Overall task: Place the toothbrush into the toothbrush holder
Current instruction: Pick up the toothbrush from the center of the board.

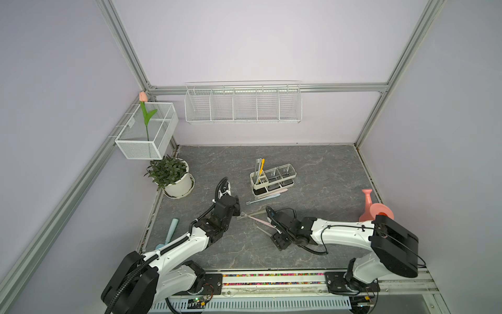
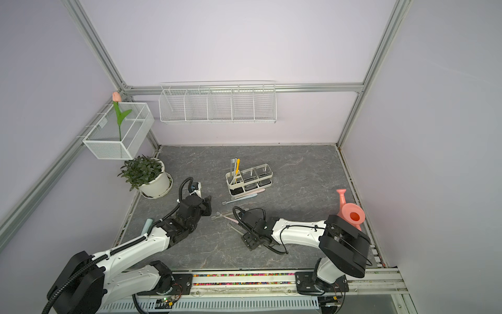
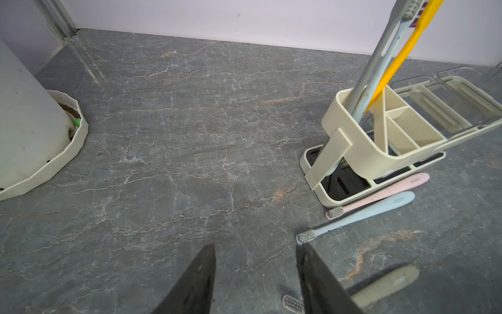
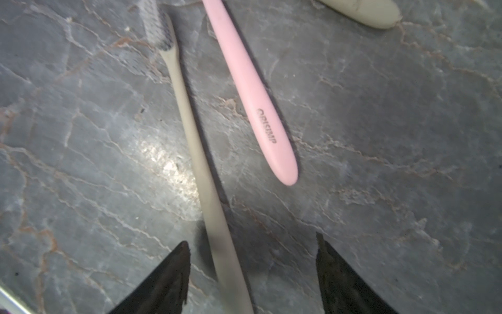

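Observation:
The cream toothbrush holder (image 1: 273, 179) (image 3: 361, 152) stands mid-table with a grey and a yellow brush upright in its divided end. A blue toothbrush (image 1: 260, 199) and a pink one (image 3: 380, 193) lie along its front. Nearer me, a beige toothbrush (image 4: 190, 141) lies flat beside a pink toothbrush (image 4: 250, 89). My right gripper (image 4: 252, 242) (image 1: 273, 234) is low over the beige handle, jaws open on either side of it without touching. My left gripper (image 3: 256, 246) (image 1: 235, 209) hangs open over bare table, nothing between its fingers, next to another beige brush (image 3: 385, 282).
A potted plant (image 1: 173, 176) stands at the left edge, and a pink watering can (image 1: 373, 209) at the right behind my right arm. A light blue handle (image 1: 171, 231) lies by my left arm. Wire baskets (image 1: 243, 104) hang on the back and left walls.

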Available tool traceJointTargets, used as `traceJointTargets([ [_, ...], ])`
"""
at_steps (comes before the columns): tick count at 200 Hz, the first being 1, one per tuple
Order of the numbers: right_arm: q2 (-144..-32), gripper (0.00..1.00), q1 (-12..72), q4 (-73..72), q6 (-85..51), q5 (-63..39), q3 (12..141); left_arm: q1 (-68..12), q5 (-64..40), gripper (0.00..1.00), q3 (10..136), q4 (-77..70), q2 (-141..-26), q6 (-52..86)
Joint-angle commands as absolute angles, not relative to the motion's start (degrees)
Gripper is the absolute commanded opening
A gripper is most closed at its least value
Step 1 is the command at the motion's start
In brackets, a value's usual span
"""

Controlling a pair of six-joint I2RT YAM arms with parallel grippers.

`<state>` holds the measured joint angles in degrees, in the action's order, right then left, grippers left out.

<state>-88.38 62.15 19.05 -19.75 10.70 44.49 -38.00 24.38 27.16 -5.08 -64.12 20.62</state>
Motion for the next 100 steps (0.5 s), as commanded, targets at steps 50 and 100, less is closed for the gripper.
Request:
traceJointTargets([
  [50, -88.03, 0.72, 63.42, 24.43, -22.98, 12.95, 45.5, -38.24, 25.45, 0.53, 28.57, -3.85, -61.49, 22.31],
  [100, -87.65, 0.69, 63.63, 25.75, -24.15, 15.43, 45.61, -38.28, 25.79, 0.54, 28.52, -3.96, -62.0, 22.7],
])
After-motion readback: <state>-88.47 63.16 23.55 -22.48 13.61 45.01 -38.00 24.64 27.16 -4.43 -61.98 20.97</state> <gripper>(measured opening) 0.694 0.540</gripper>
